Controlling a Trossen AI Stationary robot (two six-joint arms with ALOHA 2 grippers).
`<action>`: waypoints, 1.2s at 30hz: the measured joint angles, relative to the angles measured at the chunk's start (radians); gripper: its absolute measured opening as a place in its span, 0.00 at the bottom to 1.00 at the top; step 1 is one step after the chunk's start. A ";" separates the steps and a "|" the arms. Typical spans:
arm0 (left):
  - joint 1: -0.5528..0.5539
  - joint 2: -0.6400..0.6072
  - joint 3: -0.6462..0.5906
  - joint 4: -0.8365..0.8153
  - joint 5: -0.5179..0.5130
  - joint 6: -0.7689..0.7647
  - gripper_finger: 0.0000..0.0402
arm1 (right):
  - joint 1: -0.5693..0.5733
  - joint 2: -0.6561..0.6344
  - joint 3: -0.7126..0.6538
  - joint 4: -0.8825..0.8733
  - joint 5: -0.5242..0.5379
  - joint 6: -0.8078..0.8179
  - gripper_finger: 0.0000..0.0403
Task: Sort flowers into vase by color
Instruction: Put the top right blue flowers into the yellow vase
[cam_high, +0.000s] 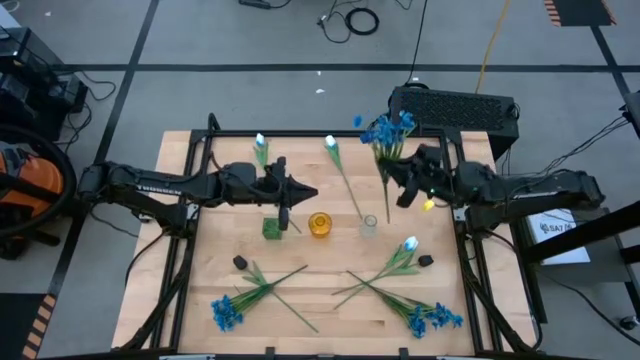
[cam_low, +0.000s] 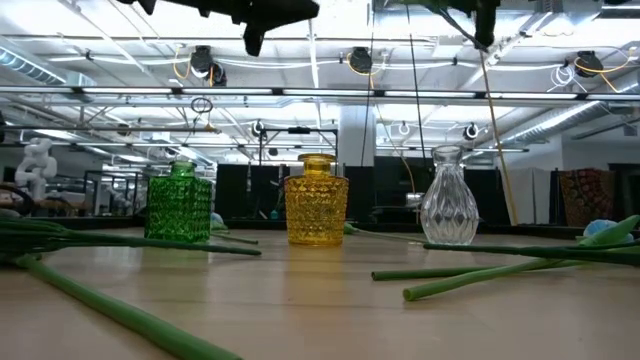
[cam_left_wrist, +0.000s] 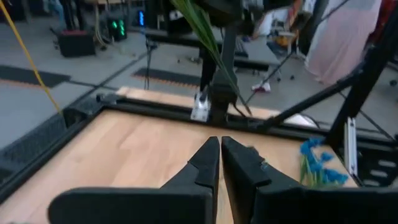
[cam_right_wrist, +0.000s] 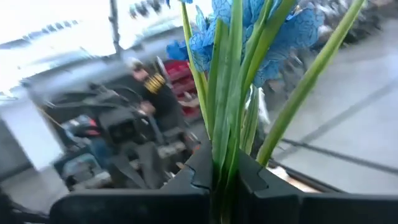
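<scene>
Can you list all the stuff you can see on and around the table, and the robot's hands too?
green vase: one, green, middle of the table, leftmost of the three vases
yellow vase: one, yellow, between the other two vases
clear vase: one, clear glass, rightmost of the three
held blue flower: one, blue cluster on a green stem, lifted up by the right hand
blue flowers lying on the table: two, blue, near front corners, one each side
white tulips: three, pale, two near the back, one at the right
dark buds: two, blackish, one on each side of the table
wooden table: one, light wood
left hand: shut, empty, above the green vase
right hand: shut on the blue flower's stem
</scene>
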 joint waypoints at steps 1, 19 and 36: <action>-0.015 0.011 0.000 0.028 -0.018 0.000 0.08 | 0.012 0.018 -0.012 0.054 0.000 -0.010 0.03; -0.137 0.364 0.022 0.619 -0.047 0.028 0.61 | 0.105 0.329 -0.022 0.533 -0.182 -0.119 0.03; -0.137 0.458 0.050 0.617 -0.046 0.025 0.59 | 0.109 0.440 -0.022 0.688 -0.211 -0.183 0.03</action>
